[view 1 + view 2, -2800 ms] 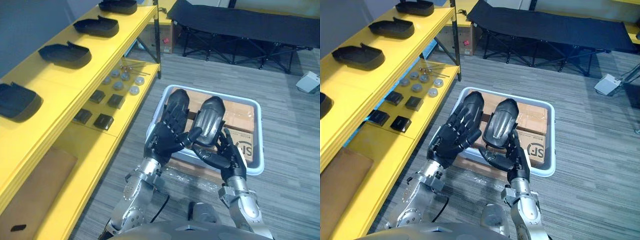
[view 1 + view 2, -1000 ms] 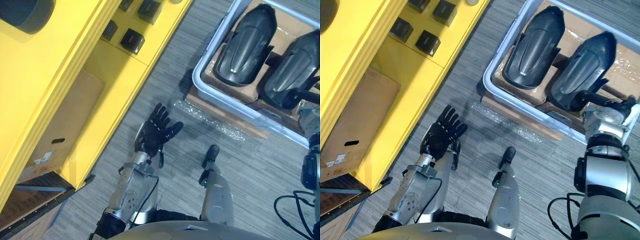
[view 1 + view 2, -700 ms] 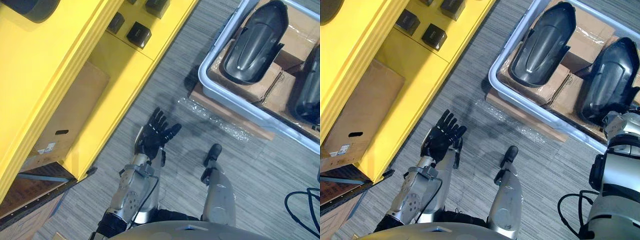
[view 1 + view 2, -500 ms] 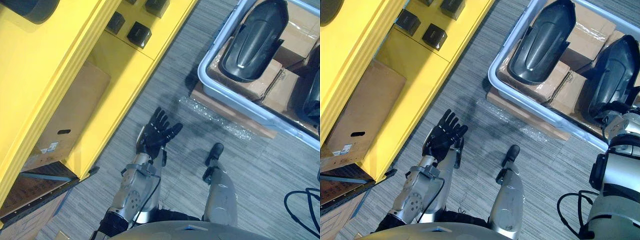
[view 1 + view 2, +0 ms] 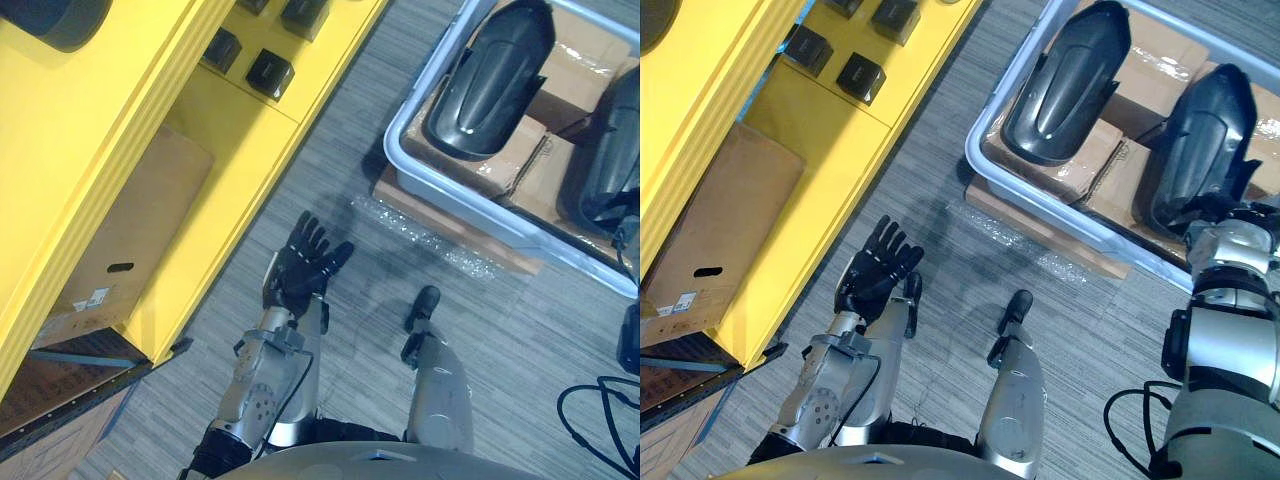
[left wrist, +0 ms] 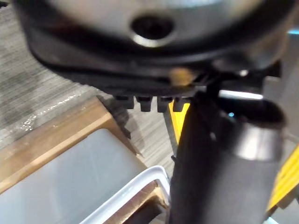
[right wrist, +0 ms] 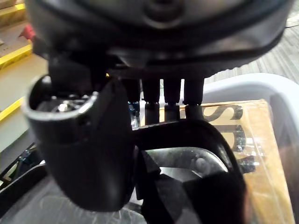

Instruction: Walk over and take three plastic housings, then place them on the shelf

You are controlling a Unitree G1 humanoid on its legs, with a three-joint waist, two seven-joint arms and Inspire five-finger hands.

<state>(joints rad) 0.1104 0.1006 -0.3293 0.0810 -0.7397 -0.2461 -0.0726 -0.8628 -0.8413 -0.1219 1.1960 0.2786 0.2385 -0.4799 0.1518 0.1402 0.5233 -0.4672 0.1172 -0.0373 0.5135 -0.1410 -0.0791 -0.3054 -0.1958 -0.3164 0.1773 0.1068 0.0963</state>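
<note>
While your left hand (image 5: pixel 875 275) is hanging spread, your right hand (image 7: pixel 84 149) is meeting the housing (image 5: pixel 1195 140); I cannot tell its grip, so be hooking the rim deeply.

1. A small white label (image 5: pixel 95 297) is stuck on the brown cardboard box (image 5: pixel 140 230) that sits low in the yellow shelf (image 5: pixel 120 110). Its print is too small for me to read.
2. Dark print (image 7: pixel 224 113) stands on the cardboard carton (image 7: pixel 261 154) inside the pale bin (image 7: pixel 261 84), just past my right hand (image 7: pixel 84 154). Part of it is hidden, so I can make out no whole word.
</note>
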